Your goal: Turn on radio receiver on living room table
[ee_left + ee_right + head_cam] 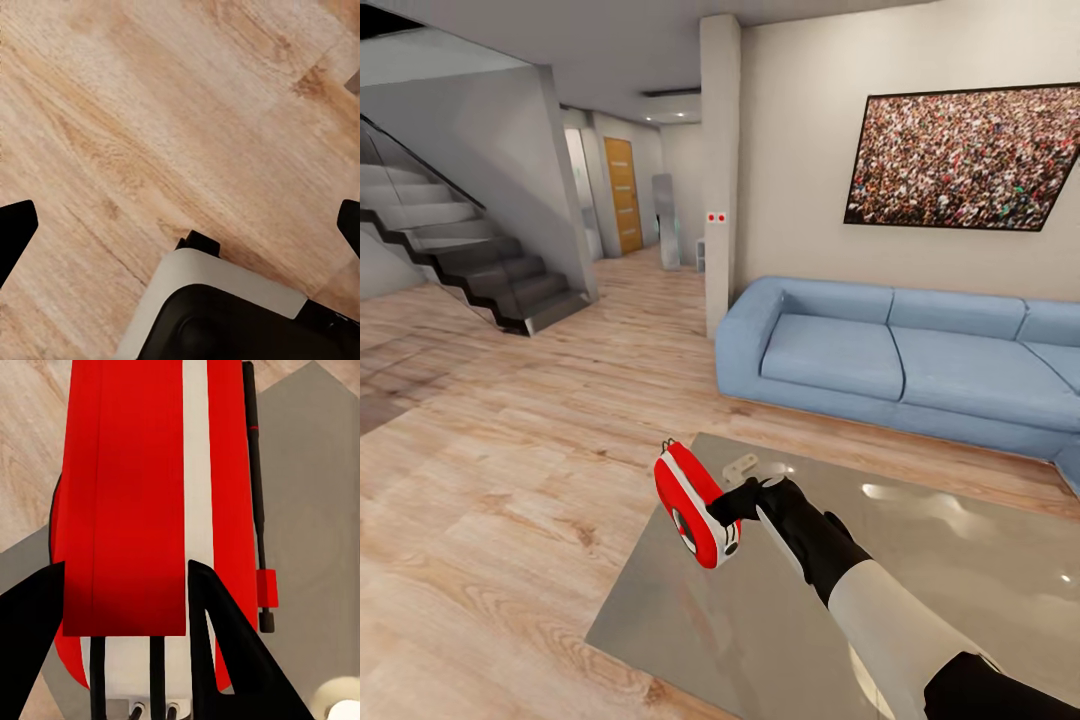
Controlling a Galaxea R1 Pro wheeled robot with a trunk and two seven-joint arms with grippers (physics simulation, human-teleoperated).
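The red radio receiver (695,505) with its white trim is tilted over the far left corner of the glossy grey table (920,570). My right gripper (738,500) is shut on it from the right side. In the right wrist view the radio's red and white body (124,502) sits between the two black fingers (30,637), with its thin black aerial (255,495) alongside and the grey table top (315,510) beneath. My left gripper (182,229) hangs open over bare wood floor, its fingertips (15,232) far apart.
A blue sofa (900,360) runs behind the table, under a crowd picture (960,160) on the beige wall. A pillar (720,170) stands left of the sofa and a staircase (470,255) at far left. Light wood floor (510,480) spreads to the left.
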